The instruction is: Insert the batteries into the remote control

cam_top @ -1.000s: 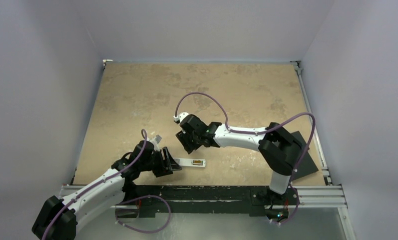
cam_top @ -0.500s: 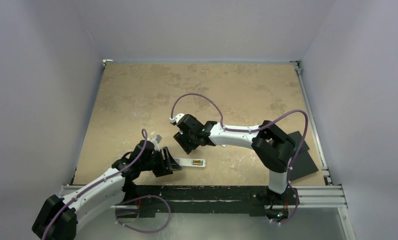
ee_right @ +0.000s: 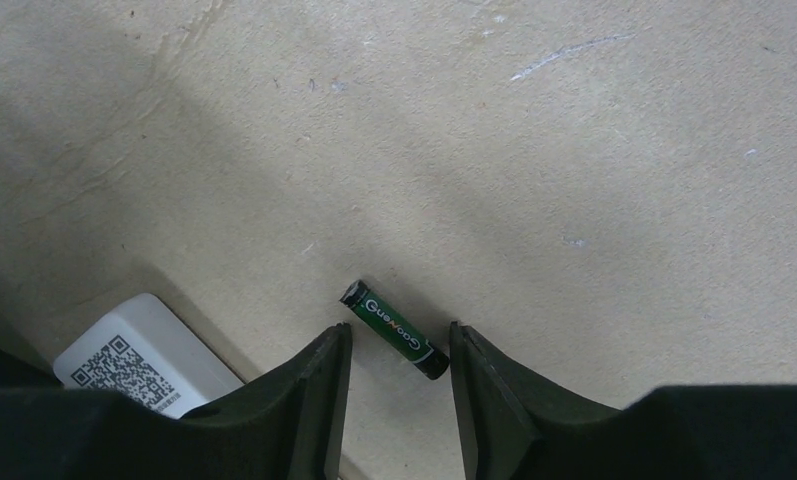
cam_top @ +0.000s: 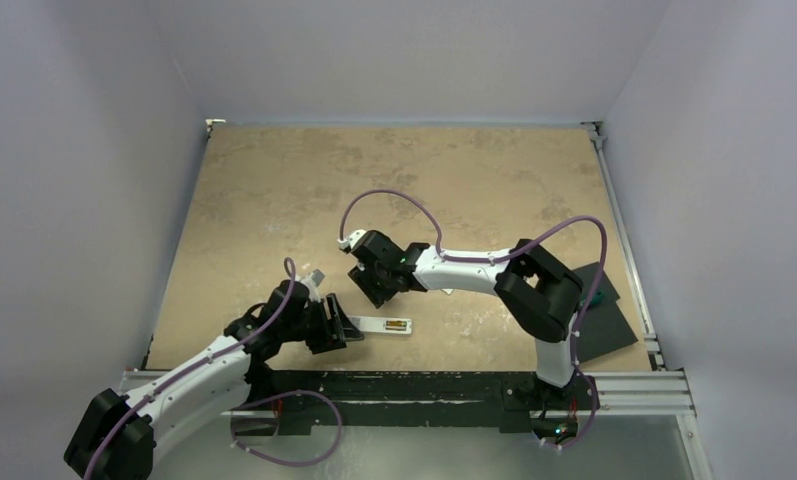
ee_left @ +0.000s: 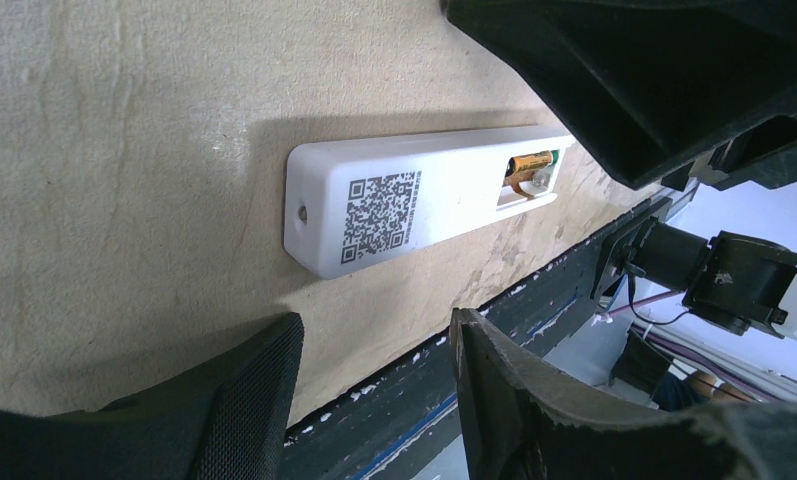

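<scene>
Close to the near edge of the table [cam_top: 274, 200], the left gripper [ee_left: 374, 330] sits low with its fingers spread and nothing between them. The remote control [ee_left: 394, 205] lies just beyond the fingertips, its blunt end facing the gap. That placement reads as a brace: open jaws parked at the end of the bar could stop it sliding while the other arm works. The remote lies face down, its QR label [ee_left: 382, 215] and plain white back upward, so the battery recess [ee_left: 534, 185] at its far end is exposed. A gold battery [ee_left: 530, 163] rests in that recess, though whether it is fully seated cannot be told. Along the same near strip, off to the right, lies a black pad [cam_top: 614, 325], well apart from the work.

Farther out, just past the remote's long side, the right gripper [ee_right: 399, 340] hangs over the dark battery [ee_right: 394, 330], which lies flat on the table near the remote's corner. Its fingers are parted, one on each side of the cell, and do not appear to touch it. The cell lies slanted across the gap, so a pinch would probably catch it askew; a small wrist turn looks advisable first. By this layout, half the loading is done and picking up the second cell is the step in hand.
</scene>
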